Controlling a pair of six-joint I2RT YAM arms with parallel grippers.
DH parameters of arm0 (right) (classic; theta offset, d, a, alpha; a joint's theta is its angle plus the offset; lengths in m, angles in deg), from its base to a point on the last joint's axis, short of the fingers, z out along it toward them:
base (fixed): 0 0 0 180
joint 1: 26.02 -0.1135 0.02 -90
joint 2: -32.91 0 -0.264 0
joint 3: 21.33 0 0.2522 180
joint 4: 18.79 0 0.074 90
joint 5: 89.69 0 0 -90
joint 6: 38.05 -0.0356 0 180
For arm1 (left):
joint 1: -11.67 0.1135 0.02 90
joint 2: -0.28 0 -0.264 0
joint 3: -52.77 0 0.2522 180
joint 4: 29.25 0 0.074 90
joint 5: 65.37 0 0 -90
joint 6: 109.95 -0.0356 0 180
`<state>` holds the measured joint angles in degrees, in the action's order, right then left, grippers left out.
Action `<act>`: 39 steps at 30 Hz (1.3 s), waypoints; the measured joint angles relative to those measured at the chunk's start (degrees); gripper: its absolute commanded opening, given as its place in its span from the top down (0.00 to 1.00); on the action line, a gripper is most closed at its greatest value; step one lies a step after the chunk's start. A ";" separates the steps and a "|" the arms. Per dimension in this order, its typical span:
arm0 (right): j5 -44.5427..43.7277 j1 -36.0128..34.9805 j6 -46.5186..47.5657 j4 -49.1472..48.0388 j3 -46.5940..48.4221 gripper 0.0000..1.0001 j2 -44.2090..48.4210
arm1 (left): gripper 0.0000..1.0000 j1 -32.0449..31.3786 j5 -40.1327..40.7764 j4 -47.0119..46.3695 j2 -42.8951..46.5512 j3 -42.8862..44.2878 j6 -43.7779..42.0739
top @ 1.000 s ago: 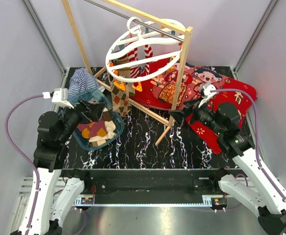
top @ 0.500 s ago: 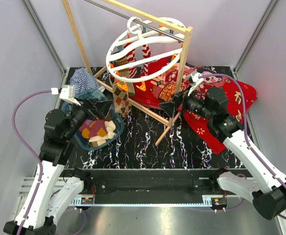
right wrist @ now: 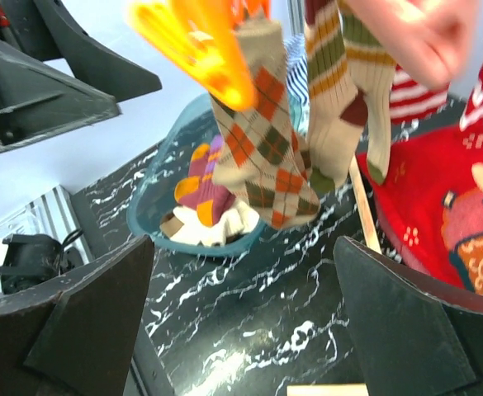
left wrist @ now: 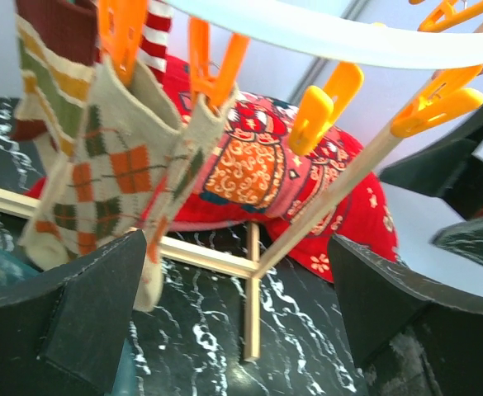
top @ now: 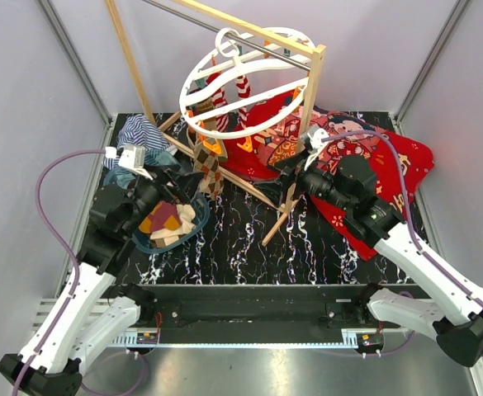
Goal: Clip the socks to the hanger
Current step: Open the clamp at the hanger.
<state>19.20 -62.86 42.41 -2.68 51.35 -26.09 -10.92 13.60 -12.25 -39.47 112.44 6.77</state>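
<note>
The white ring hanger [top: 243,89] hangs from the wooden frame with orange clips [left wrist: 212,62]. An argyle sock [top: 209,162] is clipped on and dangles, seen close in the left wrist view [left wrist: 109,173] and the right wrist view [right wrist: 266,140]. A brown-orange striped sock [right wrist: 336,91] and a red-white striped sock [top: 246,87] hang beside it. More socks [top: 168,221] lie in the teal basket [right wrist: 154,214]. My left gripper [top: 173,178] is open and empty, just left of the hanging argyle sock. My right gripper [top: 289,170] is open and empty, right of the hanger and facing it.
The wooden frame's upright pole [top: 309,115] and its floor bars [left wrist: 253,289] stand between the arms. The red cartoon blanket [top: 390,165] covers the back right. The blue-white striped cloth [top: 140,136] lies at the back left, behind the basket.
The left gripper has moved right toward the hanging socks. The right gripper has moved left and forward toward the hanger. The hanger swayed slightly.
</note>
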 measured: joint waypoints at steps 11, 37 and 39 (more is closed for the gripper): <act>-7.21 -10.78 6.27 -0.66 5.70 0.02 -2.56 | 0.05 0.02 3.15 0.98 1.38 -0.07 -4.00; -37.29 -23.28 19.43 -11.23 15.56 0.07 -20.63 | 0.02 -0.02 8.22 1.53 -9.27 -2.56 3.72; -38.60 -23.28 20.28 -13.00 16.33 0.07 -21.57 | 0.02 -0.02 8.04 1.09 -9.97 -2.56 4.44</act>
<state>-19.40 -86.14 62.70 -15.69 67.68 -47.67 -10.94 21.65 -11.15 -49.44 109.88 11.21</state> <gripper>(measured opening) 0.936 0.973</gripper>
